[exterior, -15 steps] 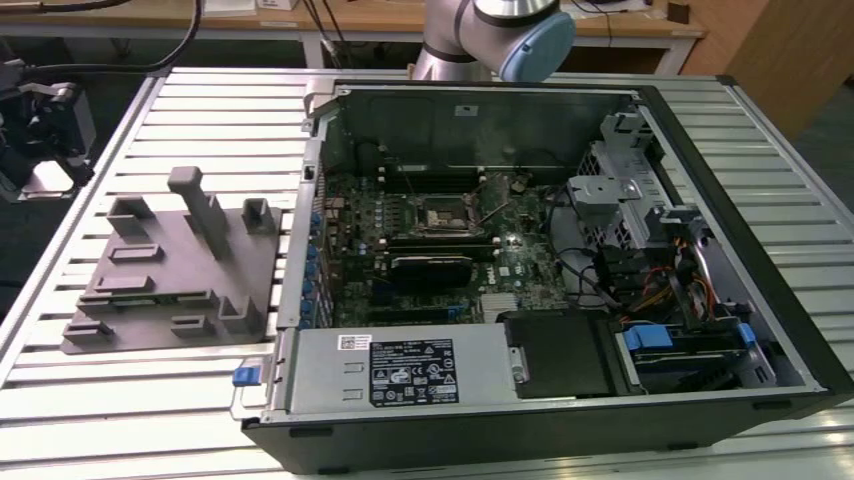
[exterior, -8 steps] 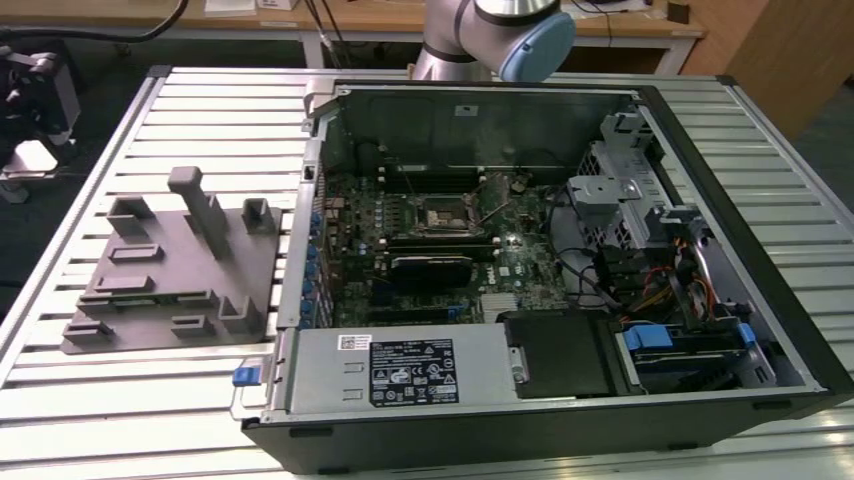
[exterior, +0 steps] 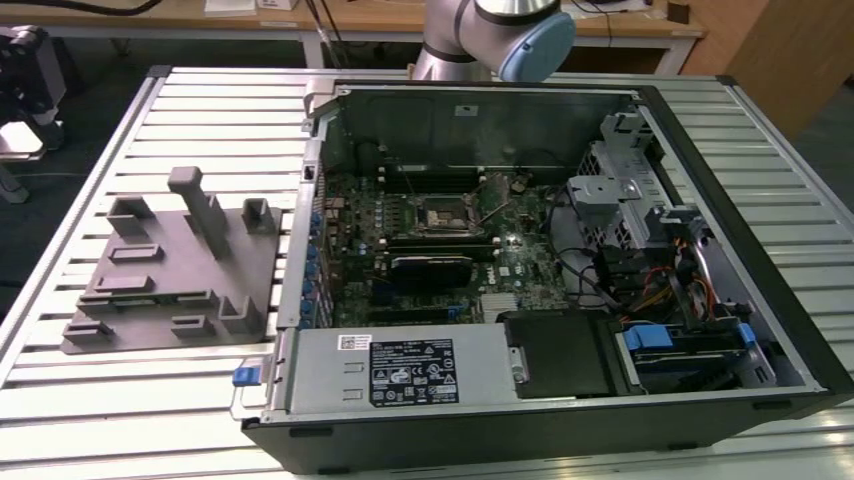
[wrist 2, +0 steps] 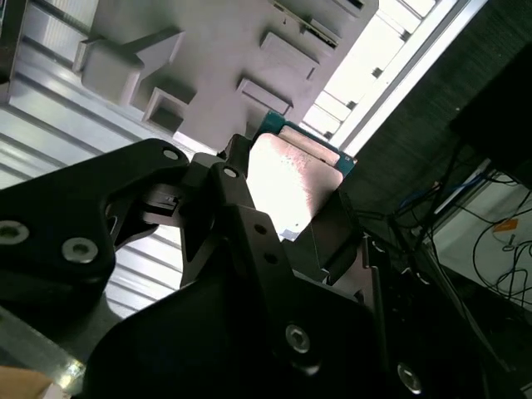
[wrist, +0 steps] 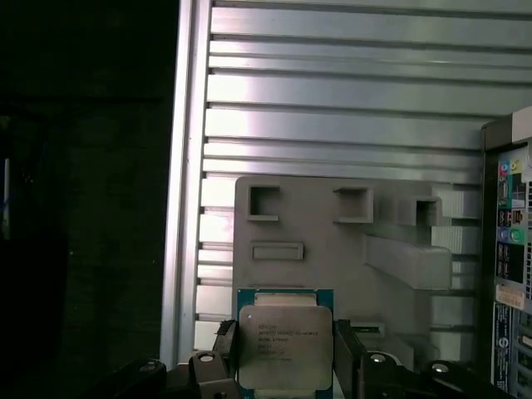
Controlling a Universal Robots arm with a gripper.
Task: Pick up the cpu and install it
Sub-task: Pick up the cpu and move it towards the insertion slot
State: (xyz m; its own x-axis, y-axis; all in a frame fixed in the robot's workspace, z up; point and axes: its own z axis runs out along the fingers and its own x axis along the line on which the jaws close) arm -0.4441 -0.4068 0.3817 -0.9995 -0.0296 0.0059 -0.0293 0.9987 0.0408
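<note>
Item: cpu (wrist: 285, 345), metal top showing in both wrist views, clamped by two opposite edges between the fingers of your tool (wrist: 285, 332). Position: it appears lifted over the grey fixture block (wrist: 332, 249) on the slatted worktop (wrist: 349, 108). Your socket (exterior: 438, 212) lies inside the open computer case (exterior: 743, 225), to the exterior view's right of that block and well apart from the cpu.

Past the claw (wrist: 285, 357) stretches a brightly lit, slatted metal desk (wrist: 332, 108); beside its edge lies dark floor (wrist: 83, 249).
</note>
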